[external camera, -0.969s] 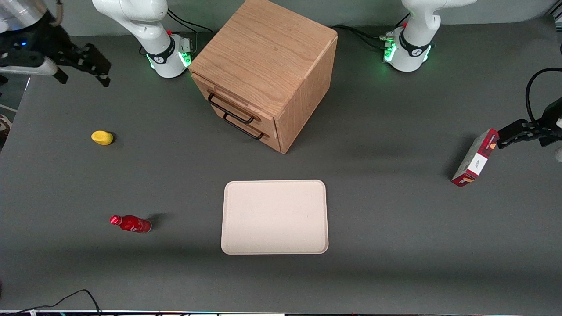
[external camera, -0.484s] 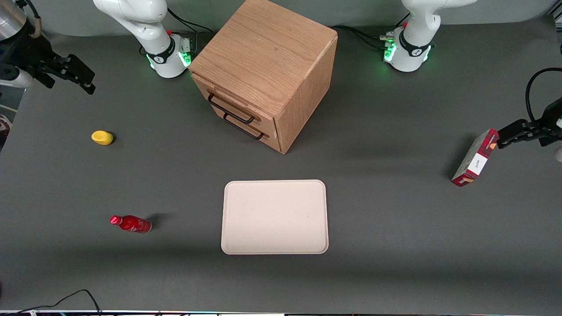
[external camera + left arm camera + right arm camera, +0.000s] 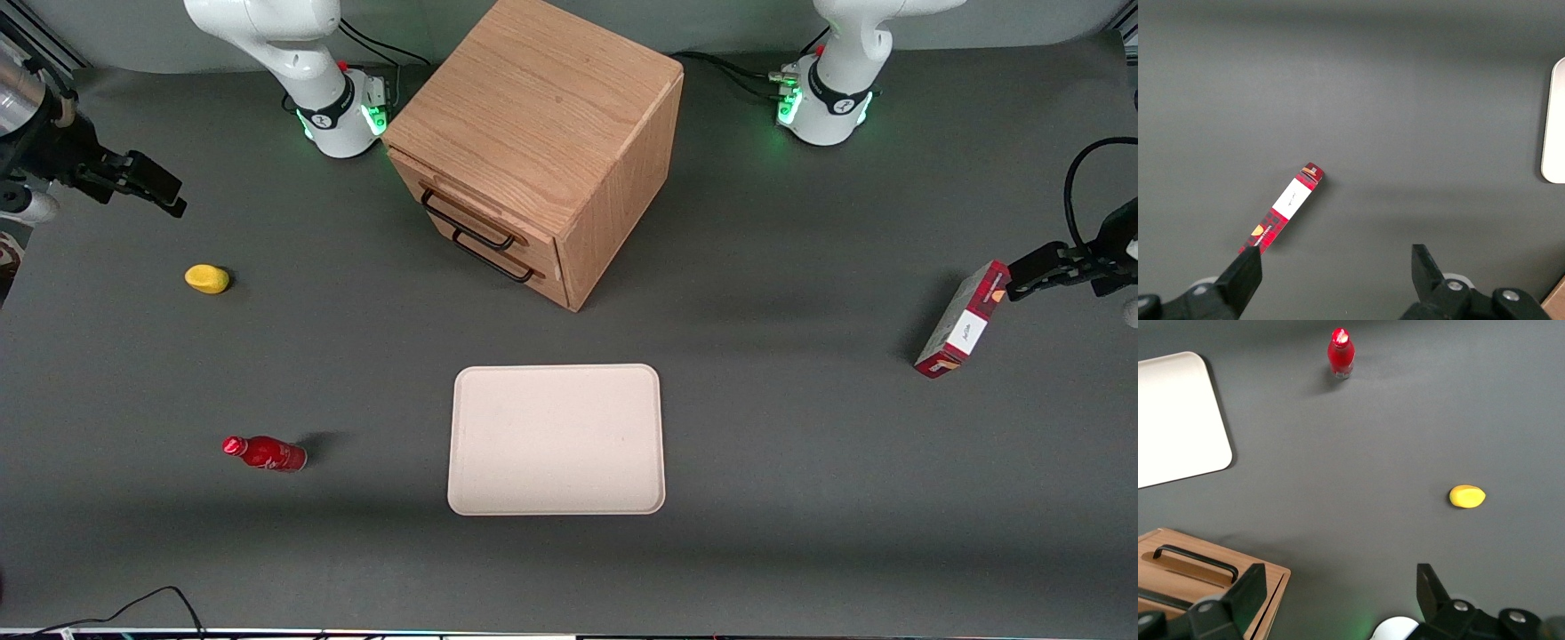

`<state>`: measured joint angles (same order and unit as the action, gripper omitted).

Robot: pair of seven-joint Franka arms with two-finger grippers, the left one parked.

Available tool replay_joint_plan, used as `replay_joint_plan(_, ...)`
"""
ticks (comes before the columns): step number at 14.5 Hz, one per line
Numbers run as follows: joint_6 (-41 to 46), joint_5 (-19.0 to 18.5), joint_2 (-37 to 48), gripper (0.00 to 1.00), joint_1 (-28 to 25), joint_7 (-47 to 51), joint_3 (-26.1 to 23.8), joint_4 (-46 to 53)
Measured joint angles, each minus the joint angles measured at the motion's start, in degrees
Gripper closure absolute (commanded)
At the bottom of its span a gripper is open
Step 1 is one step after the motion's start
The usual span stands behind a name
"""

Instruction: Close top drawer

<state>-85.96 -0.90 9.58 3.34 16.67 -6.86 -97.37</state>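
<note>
1. End effector (image 3: 147, 182) is hovering at the working arm's end of the table (image 3: 800, 444), fingers apart, holding nothing.
2. Top drawer (image 3: 462, 212) is sitting in the cabinet (image 3: 542, 116) mid-table, looking nearly flush, handle running along its front.
3. Drawer is lying well apart from the end effector, toward the middle of the table.
4. No readable writing.

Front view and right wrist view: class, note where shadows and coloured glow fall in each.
Front view: the oak cabinet casts a soft shadow toward the parked arm's end; green light glows on the white arm bases. Right wrist view: the open gripper frames the small red bottle, whose shadow lies beside it.
</note>
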Motion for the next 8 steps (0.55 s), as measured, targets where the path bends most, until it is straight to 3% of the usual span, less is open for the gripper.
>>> replay_joint_plan(8, -0.9, 0.4, 0.7, 0.0, -3.0, -0.9, 3.8, -0.9)
